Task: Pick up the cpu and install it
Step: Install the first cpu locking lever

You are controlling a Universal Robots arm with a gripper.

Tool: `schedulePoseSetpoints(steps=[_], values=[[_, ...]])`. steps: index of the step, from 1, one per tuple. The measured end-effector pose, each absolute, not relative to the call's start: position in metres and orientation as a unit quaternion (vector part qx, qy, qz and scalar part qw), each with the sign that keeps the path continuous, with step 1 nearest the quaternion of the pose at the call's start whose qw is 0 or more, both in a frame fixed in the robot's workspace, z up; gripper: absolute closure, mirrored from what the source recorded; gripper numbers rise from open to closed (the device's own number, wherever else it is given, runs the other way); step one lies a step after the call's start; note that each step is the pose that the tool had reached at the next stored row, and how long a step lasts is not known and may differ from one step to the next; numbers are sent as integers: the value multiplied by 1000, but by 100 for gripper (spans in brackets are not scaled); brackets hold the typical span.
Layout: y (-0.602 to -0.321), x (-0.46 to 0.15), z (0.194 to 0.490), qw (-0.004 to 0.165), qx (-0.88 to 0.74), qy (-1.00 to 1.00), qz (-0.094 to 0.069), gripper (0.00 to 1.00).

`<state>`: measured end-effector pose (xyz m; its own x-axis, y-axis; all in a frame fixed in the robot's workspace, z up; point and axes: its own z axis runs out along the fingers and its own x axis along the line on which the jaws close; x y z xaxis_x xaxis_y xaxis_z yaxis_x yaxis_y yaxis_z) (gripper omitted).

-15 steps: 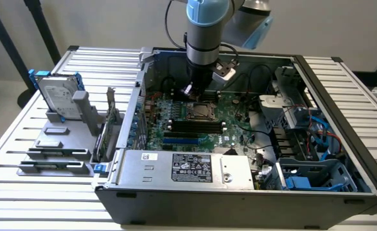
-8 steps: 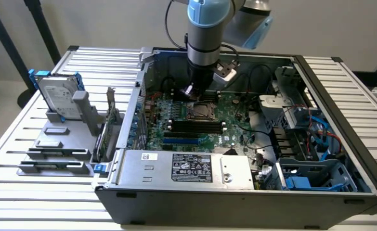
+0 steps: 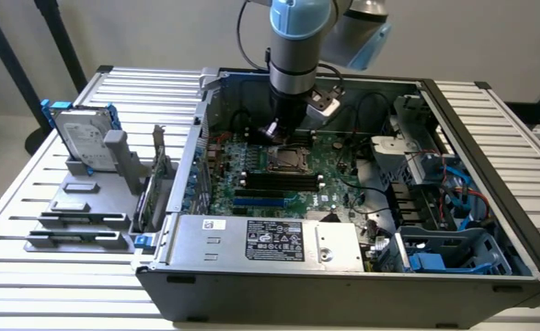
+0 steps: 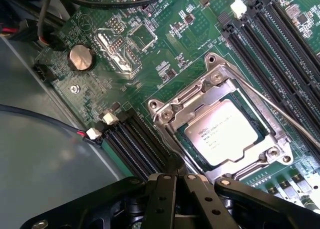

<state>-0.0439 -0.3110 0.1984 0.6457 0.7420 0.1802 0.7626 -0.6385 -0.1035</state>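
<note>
cpu (image 4: 223, 132): seated flat in the socket (image 4: 177, 106) on the board (image 4: 165, 54), silver top up, metal frame around all four edges; in the exterior view it sits mid-frame (image 3: 288, 160), just below the tool.
gripper (image 3: 272, 131): clenched, nothing between its fingers — it hangs just above the board, beside the socket's upper-left corner in the exterior view. In the wrist view its black linkage (image 4: 172, 199) sits at the lower edge of the frame, close to the socket's near side.
arm (image 3: 297, 48): comes straight down from the top centre of the exterior view, wrist vertical, reaching into the open case (image 3: 472, 124).
edges: case walls stand on every side of the board; the power supply (image 3: 270, 241) closes off the lower part of the frame, drive cage (image 3: 417, 148) to the right.
open room: free space straight above the socket; memory slots (image 3: 279, 181) lie just below it, more slots (image 4: 280, 44) in the wrist view's upper right.
outside the case: a hard drive (image 3: 84, 134) stands upright in a grey rack (image 3: 81, 227) at the left of the frame, well apart.
</note>
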Motion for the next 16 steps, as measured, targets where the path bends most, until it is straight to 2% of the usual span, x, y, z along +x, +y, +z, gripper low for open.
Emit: schedulePoseSetpoints(steps=[7, 16], values=[[-311, -51, 217, 88, -903, -417, -61, 89], [-311, -76, 221, 100, -901, -416, -67, 89]])
